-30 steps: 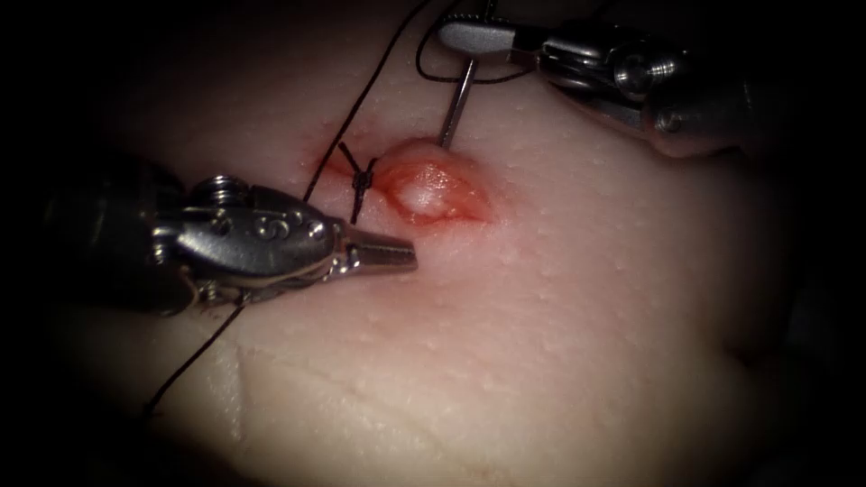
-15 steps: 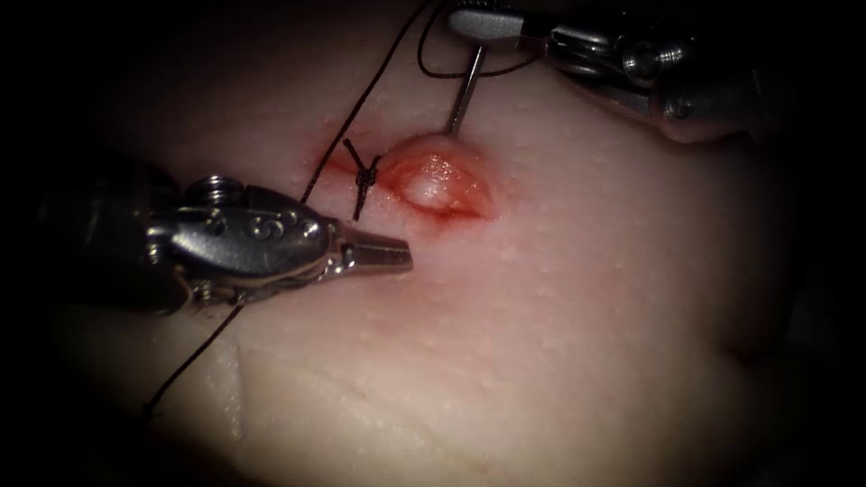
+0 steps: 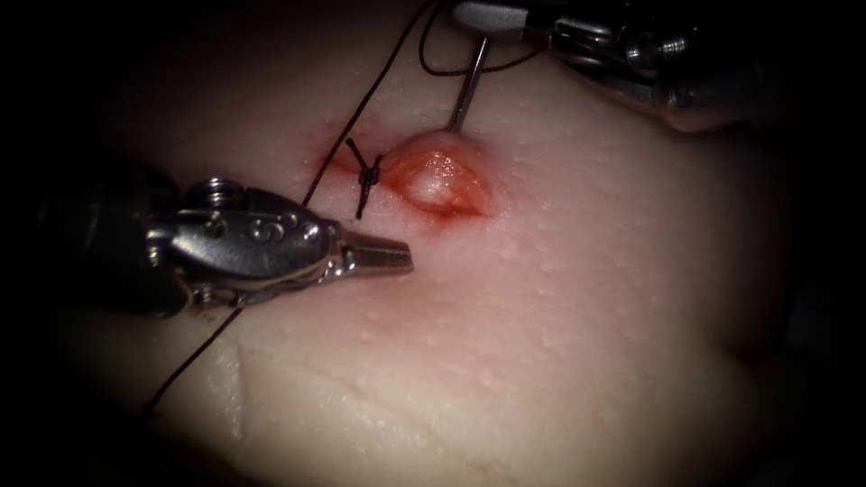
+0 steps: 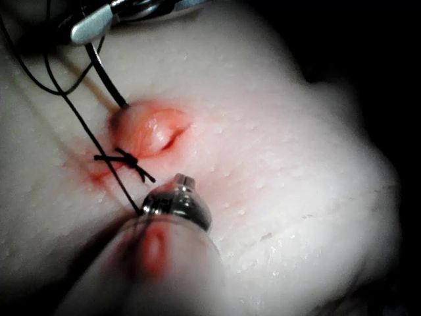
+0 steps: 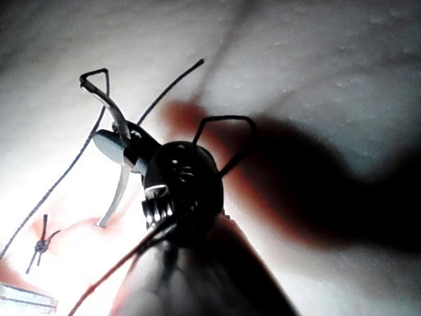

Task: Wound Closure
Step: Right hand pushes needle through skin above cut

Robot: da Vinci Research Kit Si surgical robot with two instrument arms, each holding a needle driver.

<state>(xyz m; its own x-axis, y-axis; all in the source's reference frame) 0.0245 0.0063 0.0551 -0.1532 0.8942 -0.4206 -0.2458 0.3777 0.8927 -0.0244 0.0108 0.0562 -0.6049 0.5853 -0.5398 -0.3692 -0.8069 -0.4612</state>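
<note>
My right tool (image 3: 487,16) is shut on the curved needle (image 3: 467,86) about midway along its curve. The needle's tip is sunk in the tissue (image 3: 559,298) at the far rim of the open cut (image 3: 442,180), toward the cut's right end. The right wrist view shows these jaws (image 5: 122,148) clamped on the needle (image 5: 118,191). A tied stitch with a knot (image 3: 365,176) closes the cut's left end. Dark thread (image 3: 361,108) runs from the needle past the knot and under my left tool (image 3: 397,260), which is shut on nothing just in front of the cut.
Red fluid stains the cut's edges and the skin around the knot (image 4: 128,159). The tissue bulges inside the open cut (image 4: 148,131). A loop of thread (image 3: 433,63) hangs by the right tool. A pale fold (image 3: 298,379) crosses the near tissue.
The right tool has moved up and a little to the right with the needle, whose tip stays at the cut's far rim. The left tool has barely moved.
</note>
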